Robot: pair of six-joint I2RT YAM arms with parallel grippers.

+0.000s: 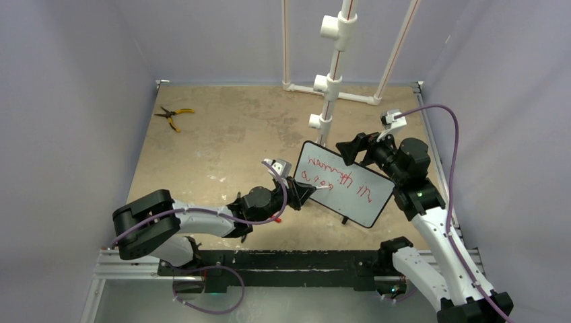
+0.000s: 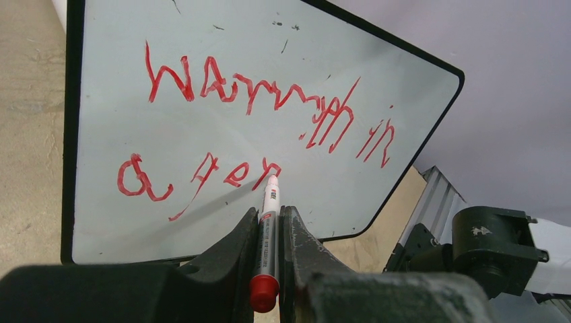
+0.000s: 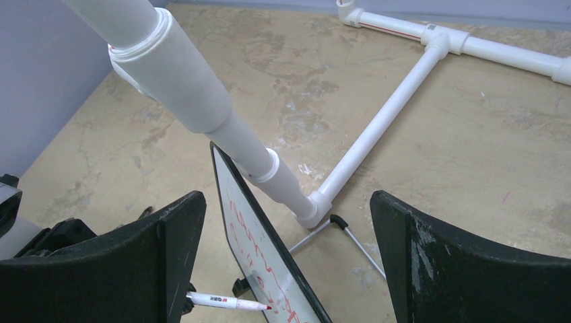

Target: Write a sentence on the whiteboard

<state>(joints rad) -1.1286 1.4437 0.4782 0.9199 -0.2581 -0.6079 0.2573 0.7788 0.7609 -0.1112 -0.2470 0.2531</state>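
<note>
The whiteboard point(image 1: 360, 202) stands propped on its feet on the tan surface point(image 1: 222, 155), at about four o'clock from the middle, with its face leaning back toward the left arm. The red sentence point(image 1: 334, 176) runs across it in two lines: a longer upper one and a shorter lower one. The scrawl is rough, but the upper line seems to read 'Warmth in'.

The left end effector point(image 2: 271, 212) is clenched on a red-capped marker point(image 2: 267, 245), which points at the board. The tip sits at the end of the lower line and seems to touch the white face.

The right end effector point(image 1: 351, 149) hangs at the board's far top edge, at about one o'clock from the board's centre. It is released, with the fingers point(image 3: 172, 235) spread wide and nothing between them but the board's black rim, which neither finger seems to touch.

A white pipe frame point(image 1: 330, 91) rises at twelve o'clock, just behind the board. Yellow-handled pliers point(image 1: 174, 116) lie well apart at ten o'clock, near the far left corner.
</note>
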